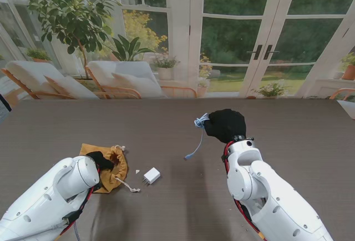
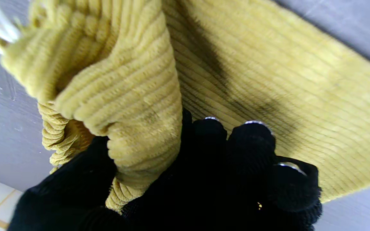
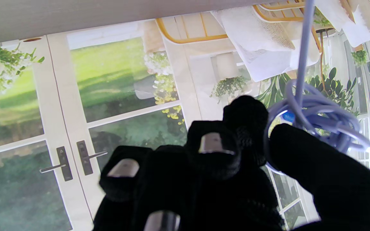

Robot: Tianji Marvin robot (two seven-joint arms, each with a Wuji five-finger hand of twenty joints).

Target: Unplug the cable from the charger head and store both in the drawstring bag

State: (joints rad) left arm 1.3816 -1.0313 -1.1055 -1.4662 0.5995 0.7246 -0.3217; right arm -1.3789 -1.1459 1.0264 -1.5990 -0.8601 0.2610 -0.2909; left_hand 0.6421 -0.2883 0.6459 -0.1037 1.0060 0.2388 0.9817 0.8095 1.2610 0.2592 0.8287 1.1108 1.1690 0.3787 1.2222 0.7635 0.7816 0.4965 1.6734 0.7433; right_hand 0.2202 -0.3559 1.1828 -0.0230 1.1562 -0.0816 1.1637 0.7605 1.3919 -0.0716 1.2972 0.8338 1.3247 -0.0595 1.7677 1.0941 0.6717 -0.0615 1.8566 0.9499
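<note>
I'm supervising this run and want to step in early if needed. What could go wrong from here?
1. The right hand pinches the coiled blue cable with one end dangling loose; that tail could snag outside the bag or the coil could slip.
2. The left hand grips the yellow drawstring bag's bunched mouth; it may not be open wide enough.
3. The white charger head lies beside the bag and could get knocked.

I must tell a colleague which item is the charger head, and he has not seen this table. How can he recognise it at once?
Start at the mustard-yellow corduroy drawstring bag on the dark table's left side, held by the left hand. Just right of its mouth lies a small white boxy charger head, alone on the surface. Unlike the coiled light-blue cable in the right hand, it is rigid, white and unplugged.
</note>
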